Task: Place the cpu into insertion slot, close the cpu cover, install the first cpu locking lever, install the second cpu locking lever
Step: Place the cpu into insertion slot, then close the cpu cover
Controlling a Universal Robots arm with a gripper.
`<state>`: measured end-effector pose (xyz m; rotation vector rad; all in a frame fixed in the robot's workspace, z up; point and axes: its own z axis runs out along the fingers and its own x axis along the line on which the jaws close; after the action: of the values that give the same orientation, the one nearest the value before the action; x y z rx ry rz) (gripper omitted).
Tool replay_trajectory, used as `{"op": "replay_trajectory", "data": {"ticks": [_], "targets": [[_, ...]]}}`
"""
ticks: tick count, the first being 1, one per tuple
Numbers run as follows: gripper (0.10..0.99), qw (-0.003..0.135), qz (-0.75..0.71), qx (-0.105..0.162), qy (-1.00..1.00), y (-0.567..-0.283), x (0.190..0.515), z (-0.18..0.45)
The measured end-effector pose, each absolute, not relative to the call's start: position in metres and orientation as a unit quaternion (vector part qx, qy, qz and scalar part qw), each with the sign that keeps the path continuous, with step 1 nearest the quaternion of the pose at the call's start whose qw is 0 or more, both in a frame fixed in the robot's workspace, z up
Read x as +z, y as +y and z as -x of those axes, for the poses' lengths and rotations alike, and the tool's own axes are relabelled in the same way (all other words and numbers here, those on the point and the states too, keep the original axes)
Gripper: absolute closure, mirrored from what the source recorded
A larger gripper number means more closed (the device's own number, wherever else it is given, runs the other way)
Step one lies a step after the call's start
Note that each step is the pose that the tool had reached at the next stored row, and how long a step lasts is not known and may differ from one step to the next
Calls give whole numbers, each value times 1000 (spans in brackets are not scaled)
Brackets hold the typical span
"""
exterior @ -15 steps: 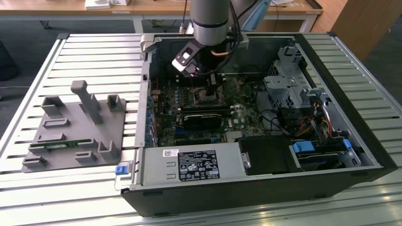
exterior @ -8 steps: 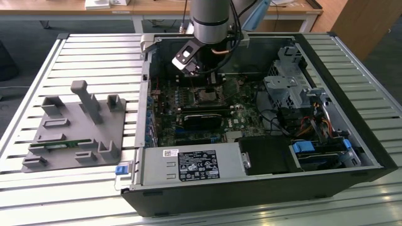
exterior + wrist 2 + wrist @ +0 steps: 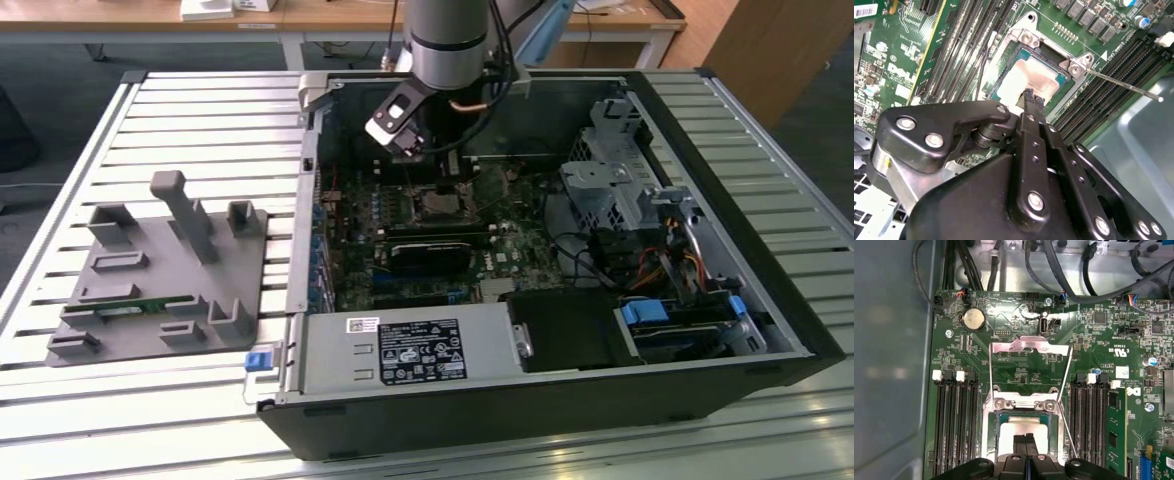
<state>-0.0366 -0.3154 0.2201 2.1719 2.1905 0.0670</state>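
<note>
Plainly, in the exterior view the arm [image 3: 447, 40] reaches down from the far side into the open computer case [image 3: 534, 420]. The gripper [image 3: 438, 178] hangs just over the insertion slot [image 3: 447, 203] in the middle of the green board. A grey fixture plate [image 3: 154, 290] lies well apart on the slatted table [image 3: 80, 420], at the exterior view's left.

In the second wrist view the two fingers [image 3: 1031, 120] are pressed together with nothing between them. Their tip rests on or just above the pale face of the cpu [image 3: 1031, 75], which lies flat inside the slot's silver rim. A thin locking lever [image 3: 1124, 86] sticks out free beside the slot.

In the first wrist view the cpu cover [image 3: 1030, 346] is swung back and open, beyond the slot. Memory slots [image 3: 954, 425] flank the socket on both sides.

The step in hand looks like seating the chip. To do it well, I judge any push should be light and straight down on the middle of the face. The chip's edges should sit square to the rim, with no sideways drag.

Room is tight. The rim hems the chip all round and the lever rod stands close to the fingers. The memory banks and loose cables [image 3: 1056, 270] bound the space, so the clearest way out is straight up.
</note>
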Motion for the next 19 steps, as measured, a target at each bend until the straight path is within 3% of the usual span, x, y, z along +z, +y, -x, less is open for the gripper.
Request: {"op": "replay_trajectory", "data": {"ticks": [19], "targets": [[980, 28, -704, 21, 710, -315, 228, 36]]}}
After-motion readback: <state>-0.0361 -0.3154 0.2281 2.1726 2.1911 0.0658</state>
